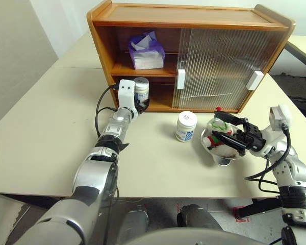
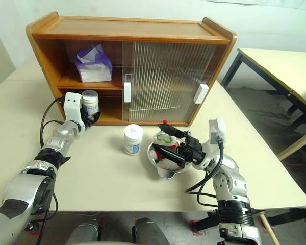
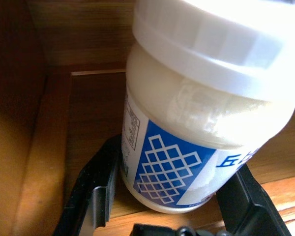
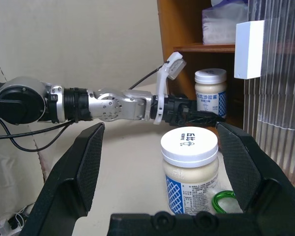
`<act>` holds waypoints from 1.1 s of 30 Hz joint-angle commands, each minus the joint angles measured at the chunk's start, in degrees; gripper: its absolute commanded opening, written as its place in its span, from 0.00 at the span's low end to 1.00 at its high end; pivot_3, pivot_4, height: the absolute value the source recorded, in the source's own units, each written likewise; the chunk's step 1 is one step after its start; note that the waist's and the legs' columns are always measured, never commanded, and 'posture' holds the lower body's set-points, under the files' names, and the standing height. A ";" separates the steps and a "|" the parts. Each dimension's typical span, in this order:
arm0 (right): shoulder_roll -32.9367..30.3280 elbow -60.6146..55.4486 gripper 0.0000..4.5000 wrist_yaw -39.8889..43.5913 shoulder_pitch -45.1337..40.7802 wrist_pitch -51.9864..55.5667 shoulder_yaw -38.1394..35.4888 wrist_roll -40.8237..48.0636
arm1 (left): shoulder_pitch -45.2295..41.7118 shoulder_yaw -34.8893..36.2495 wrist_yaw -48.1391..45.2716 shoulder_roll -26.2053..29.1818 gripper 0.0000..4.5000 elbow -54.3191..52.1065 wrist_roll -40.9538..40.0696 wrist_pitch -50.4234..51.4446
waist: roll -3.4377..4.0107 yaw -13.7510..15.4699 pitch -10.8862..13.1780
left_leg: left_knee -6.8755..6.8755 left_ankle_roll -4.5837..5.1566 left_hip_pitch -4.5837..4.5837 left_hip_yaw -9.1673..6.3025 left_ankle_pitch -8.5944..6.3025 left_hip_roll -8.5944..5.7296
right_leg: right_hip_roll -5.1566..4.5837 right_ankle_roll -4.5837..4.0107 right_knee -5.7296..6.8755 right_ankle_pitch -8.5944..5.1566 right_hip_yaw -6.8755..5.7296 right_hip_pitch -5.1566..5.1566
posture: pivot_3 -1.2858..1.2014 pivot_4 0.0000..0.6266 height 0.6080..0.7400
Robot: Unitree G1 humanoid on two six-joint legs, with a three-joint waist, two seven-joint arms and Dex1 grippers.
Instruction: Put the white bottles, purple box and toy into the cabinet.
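The cabinet (image 1: 194,56) stands on the cream table (image 1: 51,117), its left half open and its two ribbed doors slid across the right half. On the upper shelf in the open half sits the purple box (image 1: 146,51), white tissue poking from its top. Below it, at the front edge of the lower shelf, the left end effector (image 1: 141,103) grips a white bottle (image 1: 141,89) between its fingers (image 3: 96,191); the blue-and-white label faces the wrist. In front of the cabinet's middle, a second white bottle (image 1: 186,126) stands upright on open table. Right of it, the striped toy (image 1: 220,133) lies in a metal bowl (image 1: 222,153). The right end effector (image 1: 229,130) hangs wide open over the bowl.
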 commanded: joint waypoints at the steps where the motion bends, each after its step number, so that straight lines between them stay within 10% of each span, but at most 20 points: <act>1: -0.55 -1.17 1.00 0.01 0.31 0.67 -0.14 0.90 | -2.11 0.82 -0.70 -0.74 0.86 1.79 -0.73 0.68 | 0.00 0.02 0.02 | 0.00 0.00 0.00 0.00 0.01 0.00 | 0.00 0.00 0.00 0.00 0.00 0.00 | 0.46 0.06 1.00; 3: -0.64 -1.31 1.00 -0.02 0.37 0.82 -0.23 0.90 | -2.28 1.18 -1.24 -1.10 0.99 2.16 -0.99 0.53 | -0.01 0.07 0.03 | 0.00 0.01 0.00 0.00 0.02 -0.01 | 0.00 0.00 0.00 0.00 0.00 0.01 | 0.46 0.06 1.00; 29: 0.32 0.50 1.00 0.79 -1.12 0.52 0.76 0.16 | 7.29 -0.43 -2.12 2.65 0.99 -14.57 0.84 5.97 | 0.09 -0.77 0.16 | -0.07 -0.29 -0.22 0.07 0.20 -0.04 | -0.01 0.35 -0.09 -0.41 0.10 -0.04 | 0.47 0.05 1.00; 33: 0.46 1.01 1.00 1.03 -1.33 0.30 1.01 -0.04 | 10.76 0.00 -1.61 3.67 0.79 -21.11 0.94 9.38 | 0.09 -1.16 0.16 | -0.08 -0.29 -0.20 0.08 0.19 -0.04 | 0.00 0.31 -0.08 -0.43 0.10 -0.04 | 0.47 0.05 1.00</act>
